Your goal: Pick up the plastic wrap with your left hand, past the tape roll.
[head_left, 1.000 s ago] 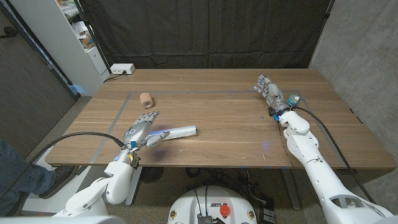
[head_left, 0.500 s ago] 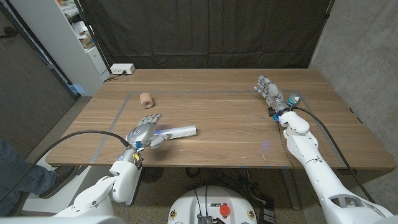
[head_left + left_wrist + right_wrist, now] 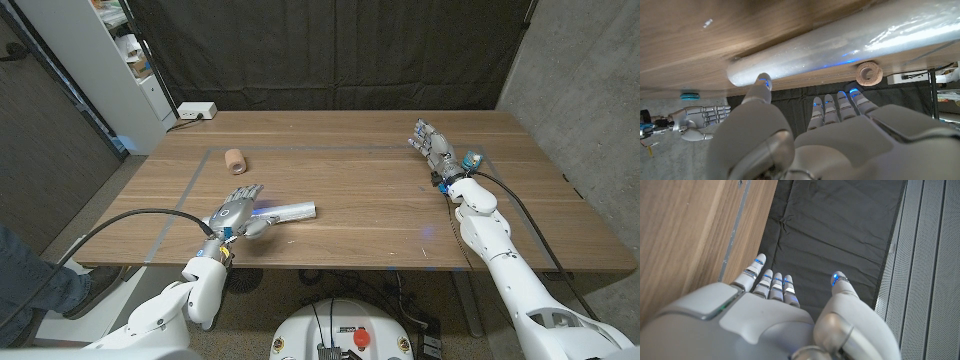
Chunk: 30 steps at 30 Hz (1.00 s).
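So the left hand point(image 3: 236, 210) is over the left-middle part of the plastic wrap point(image 3: 285, 212), which lies on its side on the wooden table point(image 3: 380, 200), a bit toward the robot's left of the middle. In the left wrist view the thumb tip point(image 3: 761, 82) looks like it's at or just touching the roll, and the other fingers point(image 3: 837, 102) are stretched out alongside it, not curled around. So the hand is spread and holding nothing yet.

The tape roll point(image 3: 235, 160) sits farther back on the table, well apart from the wrap. The right hand point(image 3: 432, 145) waits far off on the other side, fingers extended, nothing in it.

What I'd worry about: the wrap is a smooth, shiny cylinder, so if the thumb pushes before the fingers close, it'll probably just roll or skid away across the wood. Also the hand is lined up a bit left of the middle of the roll, so even a decent squeeze there could let the longer free end droop or swing out of the grasp on the lift.
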Each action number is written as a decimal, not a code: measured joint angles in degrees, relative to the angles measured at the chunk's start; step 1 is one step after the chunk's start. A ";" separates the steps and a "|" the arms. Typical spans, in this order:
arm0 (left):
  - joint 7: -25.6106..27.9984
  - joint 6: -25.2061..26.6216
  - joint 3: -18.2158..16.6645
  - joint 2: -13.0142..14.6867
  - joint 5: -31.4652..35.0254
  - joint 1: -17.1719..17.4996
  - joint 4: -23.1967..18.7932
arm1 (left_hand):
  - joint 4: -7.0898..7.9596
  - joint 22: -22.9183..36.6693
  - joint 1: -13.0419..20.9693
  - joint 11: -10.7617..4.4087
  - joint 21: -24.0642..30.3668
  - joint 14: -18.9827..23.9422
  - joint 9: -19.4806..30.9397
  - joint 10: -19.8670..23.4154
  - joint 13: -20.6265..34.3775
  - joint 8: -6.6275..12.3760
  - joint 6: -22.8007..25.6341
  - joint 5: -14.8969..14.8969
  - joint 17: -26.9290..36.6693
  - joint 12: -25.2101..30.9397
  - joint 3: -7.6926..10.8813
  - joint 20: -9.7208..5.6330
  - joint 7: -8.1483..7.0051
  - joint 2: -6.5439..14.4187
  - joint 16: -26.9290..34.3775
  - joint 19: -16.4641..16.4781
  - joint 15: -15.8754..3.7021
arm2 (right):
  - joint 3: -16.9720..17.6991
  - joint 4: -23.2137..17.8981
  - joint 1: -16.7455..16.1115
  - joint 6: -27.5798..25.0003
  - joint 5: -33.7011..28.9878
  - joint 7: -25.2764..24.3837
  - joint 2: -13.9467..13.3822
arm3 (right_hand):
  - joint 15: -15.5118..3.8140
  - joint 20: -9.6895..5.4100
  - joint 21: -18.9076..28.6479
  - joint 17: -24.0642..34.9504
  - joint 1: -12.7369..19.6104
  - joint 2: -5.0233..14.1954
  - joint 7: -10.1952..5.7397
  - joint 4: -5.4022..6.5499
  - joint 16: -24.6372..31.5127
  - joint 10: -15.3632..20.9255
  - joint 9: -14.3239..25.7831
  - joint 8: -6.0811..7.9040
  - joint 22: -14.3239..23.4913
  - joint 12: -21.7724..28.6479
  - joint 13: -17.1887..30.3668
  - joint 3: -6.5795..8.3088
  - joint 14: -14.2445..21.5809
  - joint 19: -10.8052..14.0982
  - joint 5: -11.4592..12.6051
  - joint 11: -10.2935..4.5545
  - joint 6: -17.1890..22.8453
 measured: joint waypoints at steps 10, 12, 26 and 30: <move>-0.21 1.37 2.60 -0.05 -0.12 -2.38 0.45 | 0.00 0.00 0.23 0.00 0.00 0.19 0.00 0.00 0.00 0.00 0.31 0.00 0.00 0.00 0.00 0.20 -0.31 -0.23 0.00 0.19 0.20 | 0.33 1.40 0.69 0.33 0.09 0.36 0.12 | 0.00 0.00 0.00 -0.01 0.00 0.00 0.00 0.00 0.00 0.00 0.00 0.00 0.00 0.00 0.00 0.00 0.00 0.00 -0.32 0.00 0.00; -0.28 1.62 2.86 -0.08 -0.11 -2.58 0.49 | 0.00 0.00 0.23 -0.03 0.00 0.19 0.00 0.03 0.00 0.00 0.33 0.00 0.00 0.00 0.00 0.20 -0.29 -0.23 0.00 0.19 0.20 | 0.40 1.59 0.74 0.35 0.10 0.45 0.14 | 0.01 0.00 0.00 -0.01 0.00 0.00 0.00 0.00 0.00 0.00 0.00 0.00 0.00 0.00 0.00 0.00 0.01 0.00 -0.32 0.00 0.00; -0.36 2.46 5.53 -0.61 -0.62 -4.49 1.58 | 0.47 0.00 0.76 -0.21 0.00 0.49 -0.01 0.41 -0.01 0.00 1.23 0.21 0.00 0.00 0.01 0.41 0.00 0.31 0.00 0.41 -0.11 | 0.77 2.35 0.93 0.53 0.19 0.77 0.24 | 0.10 0.00 0.00 -0.01 0.00 0.00 0.00 0.00 0.00 0.00 -0.01 0.00 -0.01 0.00 0.00 0.00 0.33 0.00 -0.31 0.00 0.00; -0.11 2.47 5.86 -0.69 -1.10 -4.71 1.89 | 0.47 0.00 0.76 -0.21 0.00 0.49 -0.01 0.41 -0.01 0.00 1.23 0.21 0.00 0.00 0.01 0.50 0.00 0.31 0.00 0.50 -0.11 | 0.80 2.54 0.95 0.53 0.19 0.79 0.30 | 0.10 0.00 0.00 -0.01 0.00 0.00 0.00 0.00 0.00 0.00 -0.01 0.00 -0.01 0.00 0.00 0.00 0.32 0.00 -0.31 0.00 0.00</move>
